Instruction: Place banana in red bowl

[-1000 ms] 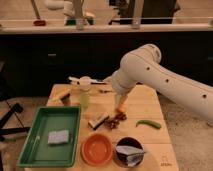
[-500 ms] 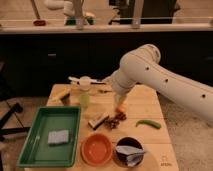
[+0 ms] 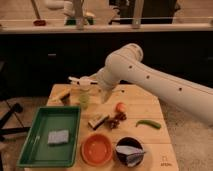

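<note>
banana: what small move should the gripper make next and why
Probably shift the gripper across toward the banana, which lies at the far left corner of the table. The gripper hangs empty, fingers open, above mid-table with a pale cup between it and the banana, and the red bowl at the near edge holds nothing.

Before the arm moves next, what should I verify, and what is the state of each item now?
1. Gripper open and empty, above the wooden table's middle: ok.
2. Pale-yellow curved banana visible at the rear left corner: ok.
3. Gripper over the banana: not ok, it hangs further right.
4. Way to the banana free: not ok, a pale-green container stands between.
5. Round orange-red bowl at the front edge empty: ok.
</note>
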Action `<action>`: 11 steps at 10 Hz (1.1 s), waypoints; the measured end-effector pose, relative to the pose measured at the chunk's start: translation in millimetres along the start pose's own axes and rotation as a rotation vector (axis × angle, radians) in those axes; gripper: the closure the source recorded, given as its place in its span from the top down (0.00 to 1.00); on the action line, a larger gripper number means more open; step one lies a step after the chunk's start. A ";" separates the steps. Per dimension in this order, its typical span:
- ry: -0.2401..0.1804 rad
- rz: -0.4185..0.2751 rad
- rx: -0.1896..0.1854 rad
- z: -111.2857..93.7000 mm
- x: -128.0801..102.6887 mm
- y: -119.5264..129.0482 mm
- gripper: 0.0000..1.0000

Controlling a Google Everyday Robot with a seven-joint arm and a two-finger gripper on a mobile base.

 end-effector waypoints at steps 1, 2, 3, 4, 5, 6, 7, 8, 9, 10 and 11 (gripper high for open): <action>-0.014 -0.016 0.010 9.1 -10.2 -10.2 0.80; -0.019 -0.027 0.031 20.6 -16.3 -21.1 0.80; -0.031 -0.028 0.045 31.1 -20.4 -28.1 0.80; -0.040 -0.030 0.052 41.4 -21.5 -33.7 0.80; -0.056 -0.040 0.050 55.5 -29.3 -42.6 0.80; -0.064 -0.049 0.046 67.2 -34.7 -51.2 0.80; -0.068 -0.056 0.043 76.1 -38.2 -58.2 0.80; -0.080 -0.066 0.035 88.0 -42.0 -67.7 0.80; -0.088 -0.075 0.024 96.0 -37.1 -75.0 0.80; -0.093 -0.080 0.021 98.4 -37.8 -77.7 0.80; -0.095 -0.081 0.020 99.1 -38.8 -78.0 0.80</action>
